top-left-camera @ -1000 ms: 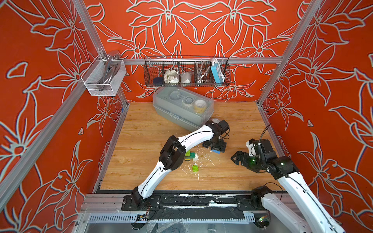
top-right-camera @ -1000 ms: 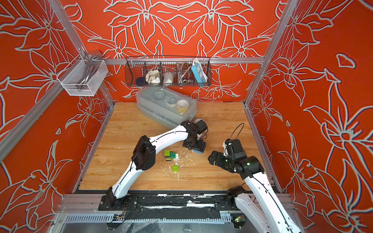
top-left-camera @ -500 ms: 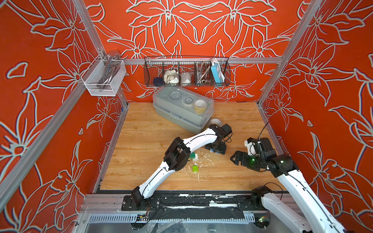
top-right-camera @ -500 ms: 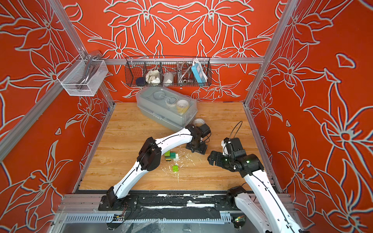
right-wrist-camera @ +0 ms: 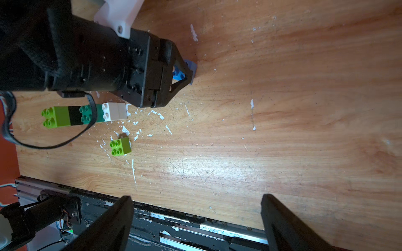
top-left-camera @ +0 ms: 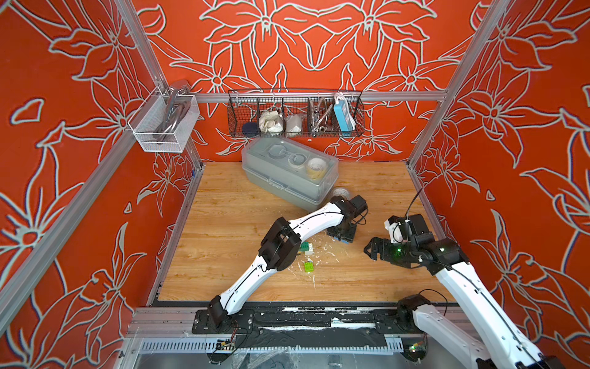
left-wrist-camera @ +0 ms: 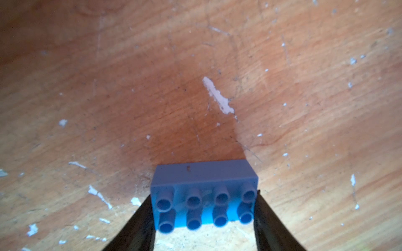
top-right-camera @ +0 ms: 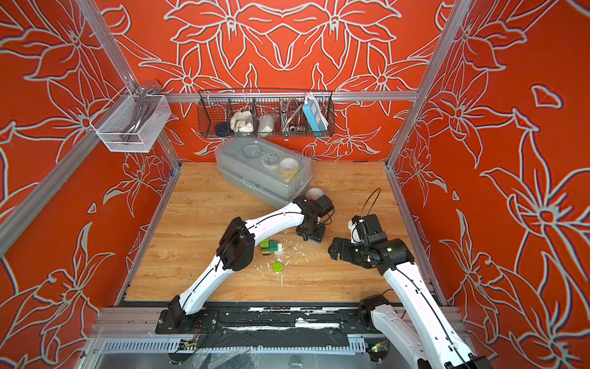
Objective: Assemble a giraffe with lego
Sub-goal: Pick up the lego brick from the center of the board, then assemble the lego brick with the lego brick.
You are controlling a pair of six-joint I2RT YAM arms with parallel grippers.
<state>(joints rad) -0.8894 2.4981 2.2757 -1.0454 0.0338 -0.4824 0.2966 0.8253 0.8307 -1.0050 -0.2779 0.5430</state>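
A blue brick lies on the wooden table, studs facing the left wrist camera. My left gripper is down on it, with a finger against each short end; in both top views the gripper hides most of the brick. A partly built giraffe of lime, black, dark green and white bricks lies on its side. A loose lime brick sits just in front of it. My right gripper hovers open and empty to the right.
A clear plastic box stands tilted at the back, with a tape roll beside it just behind my left wrist. A wire basket and a white mesh basket hang on the walls. White flakes litter the table.
My left gripper shifted a little to the right and down onto the blue brick, and its jaws came in against the brick's ends. The right arm has barely moved.
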